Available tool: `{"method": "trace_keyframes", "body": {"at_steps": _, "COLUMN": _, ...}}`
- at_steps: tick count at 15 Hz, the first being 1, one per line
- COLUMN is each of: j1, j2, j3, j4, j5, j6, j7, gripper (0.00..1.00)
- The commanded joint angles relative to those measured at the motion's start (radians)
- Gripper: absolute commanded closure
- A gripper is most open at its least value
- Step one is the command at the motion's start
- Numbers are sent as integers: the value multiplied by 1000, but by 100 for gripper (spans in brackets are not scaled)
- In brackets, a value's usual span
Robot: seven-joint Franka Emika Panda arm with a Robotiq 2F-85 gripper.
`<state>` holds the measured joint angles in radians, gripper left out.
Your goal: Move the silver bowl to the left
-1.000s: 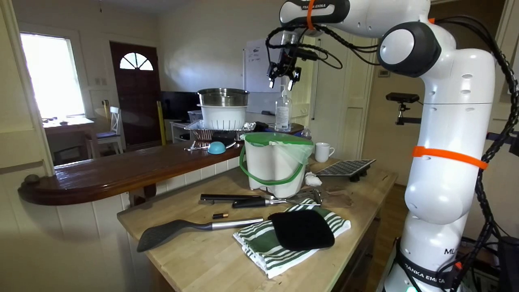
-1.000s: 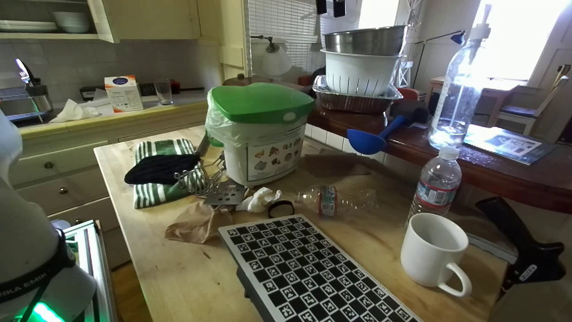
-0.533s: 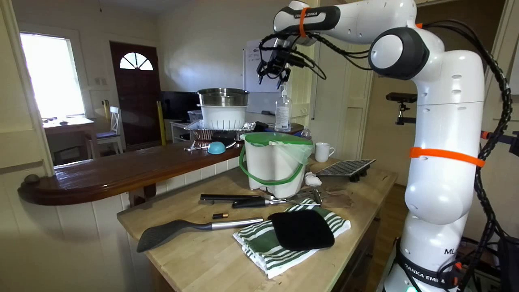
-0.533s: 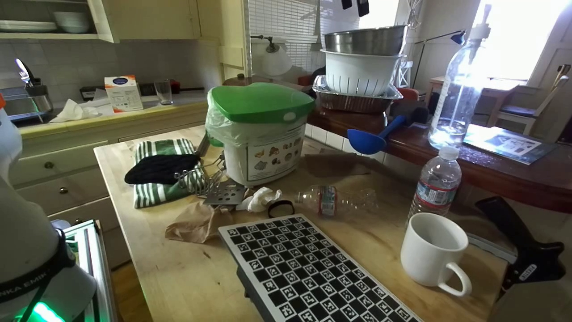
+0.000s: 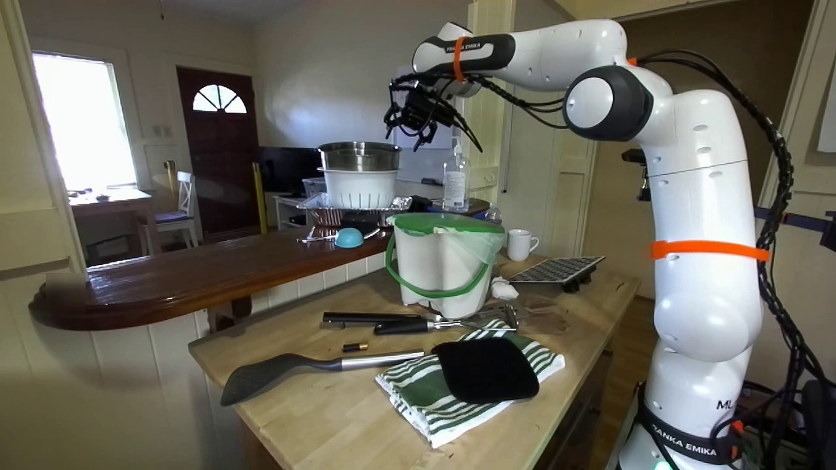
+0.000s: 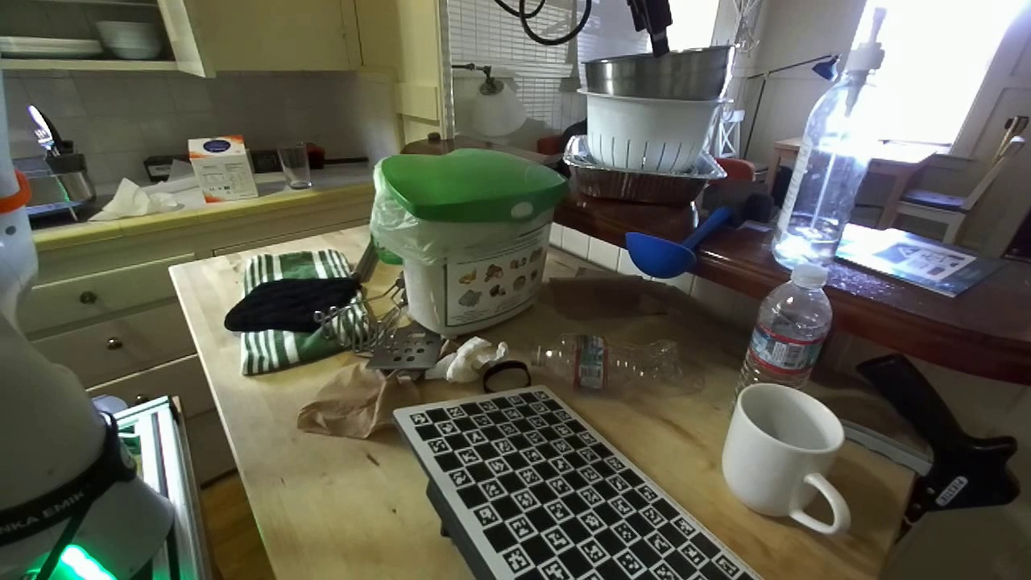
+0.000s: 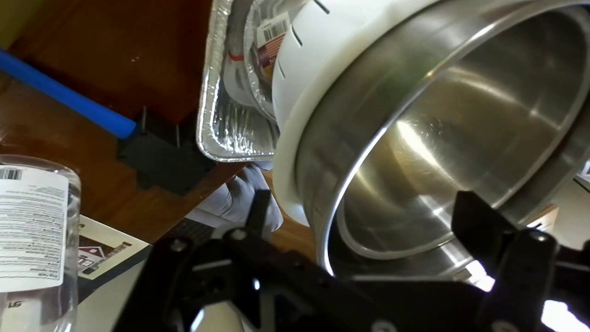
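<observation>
Above the silver bowl (image 5: 360,158) the air is free but for the pincer (image 5: 405,138), which hangs just up and to the right in an exterior view, jaws parted. Leftward from there I see a wide gap over the dark wooden surface (image 5: 196,266). On the right the pump bottle (image 5: 456,186) stands tall in the way; lower and nearer, the green-lidded bucket (image 5: 439,264) does the same. Beneath the bowl, the white colander (image 6: 648,133) and the foil tray (image 6: 636,187) take up the space, barring the underside.
</observation>
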<state>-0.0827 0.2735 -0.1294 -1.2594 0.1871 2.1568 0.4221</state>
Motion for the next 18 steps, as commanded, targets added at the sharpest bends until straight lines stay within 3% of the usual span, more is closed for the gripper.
{"method": "trace_keyframes", "body": {"at_steps": 1, "j1": 0, "j2": 59, "j3": 0, "j4": 60, "j5": 15, "j6": 26, "j7": 58, "gripper": 0}}
{"method": "trace_keyframes", "body": {"at_steps": 5, "j1": -1, "j2": 86, "j3": -1, "j4": 72, "j5": 11, "j6": 16, "j7": 89, "gripper": 6}}
{"method": "trace_keyframes", "body": {"at_steps": 7, "j1": -2, "j2": 94, "j3": 2, "j4": 75, "j5": 15, "j6": 17, "j7": 93, "gripper": 15}}
{"method": "trace_keyframes", "body": {"at_steps": 8, "j1": -1, "j2": 97, "j3": 1, "j4": 74, "j5": 12, "j6": 17, "j7": 98, "gripper": 26}}
{"method": "trace_keyframes", "body": {"at_steps": 9, "j1": 0, "j2": 100, "j3": 0, "j4": 72, "j5": 9, "j6": 19, "j7": 101, "gripper": 26}}
{"method": "trace_keyframes", "body": {"at_steps": 12, "j1": 1, "j2": 102, "j3": -1, "j4": 68, "j5": 5, "j6": 12, "j7": 109, "gripper": 45}}
{"method": "trace_keyframes", "body": {"at_steps": 15, "j1": 3, "j2": 99, "j3": -4, "j4": 61, "j5": -3, "j6": 9, "j7": 116, "gripper": 50}}
{"method": "trace_keyframes", "body": {"at_steps": 17, "j1": 6, "j2": 91, "j3": -9, "j4": 63, "j5": -16, "j6": -2, "j7": 127, "gripper": 62}}
{"method": "trace_keyframes", "body": {"at_steps": 18, "j1": 6, "j2": 86, "j3": -11, "j4": 61, "j5": -18, "j6": -6, "j7": 130, "gripper": 75}}
